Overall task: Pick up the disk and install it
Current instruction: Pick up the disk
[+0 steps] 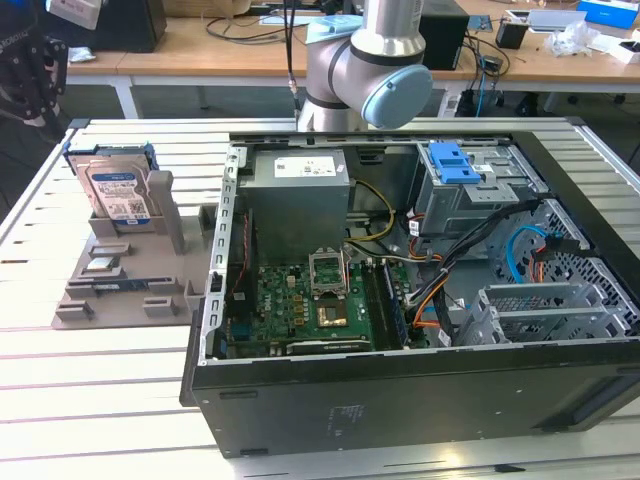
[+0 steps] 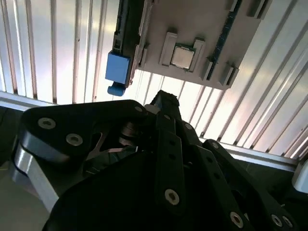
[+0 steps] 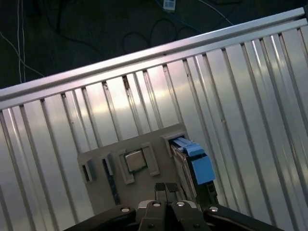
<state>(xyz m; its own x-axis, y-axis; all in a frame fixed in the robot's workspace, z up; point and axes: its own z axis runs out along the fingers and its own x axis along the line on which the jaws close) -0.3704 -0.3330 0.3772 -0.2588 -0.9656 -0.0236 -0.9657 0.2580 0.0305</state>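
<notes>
- The disk stands on edge in a grey holder, near the table edge on the exterior view's left and just beside the open computer case.
- The pincer hangs above the holder, apart from the disk, its fingertips together and clamped on nothing.
- Coming down like this, the closed tips would likely strike the disk's blue rail or the holder's wall rather than straddle the disk.
- A grip on the smooth plastic rails could slip or tilt the disk. It might then jam at the drive cage, where loose cables crowd the opening.
</notes>
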